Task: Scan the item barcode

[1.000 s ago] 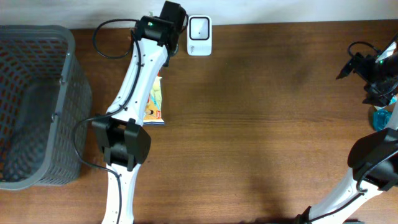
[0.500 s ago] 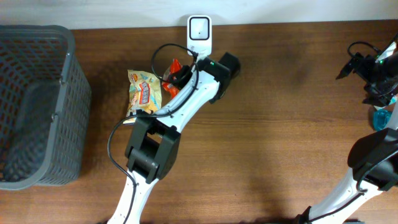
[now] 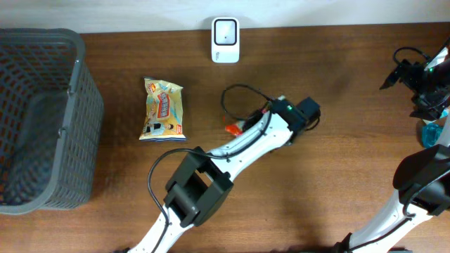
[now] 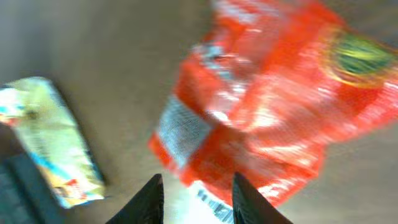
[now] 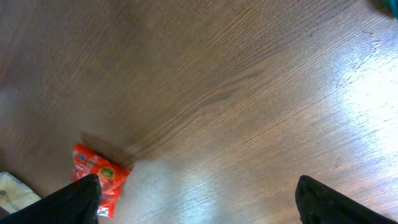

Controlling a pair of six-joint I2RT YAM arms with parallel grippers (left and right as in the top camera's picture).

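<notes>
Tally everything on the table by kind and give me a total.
Packets: 2 (yellow packet, red packet)
Scanner: 1
Basket: 1
Teal item, partly hidden, kind unclear: 1
Total: 5

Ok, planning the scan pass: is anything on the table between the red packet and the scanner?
Nothing visible. Only bare table lies between the red packet and the scanner; the yellow snack bag sits off to the side.
</notes>
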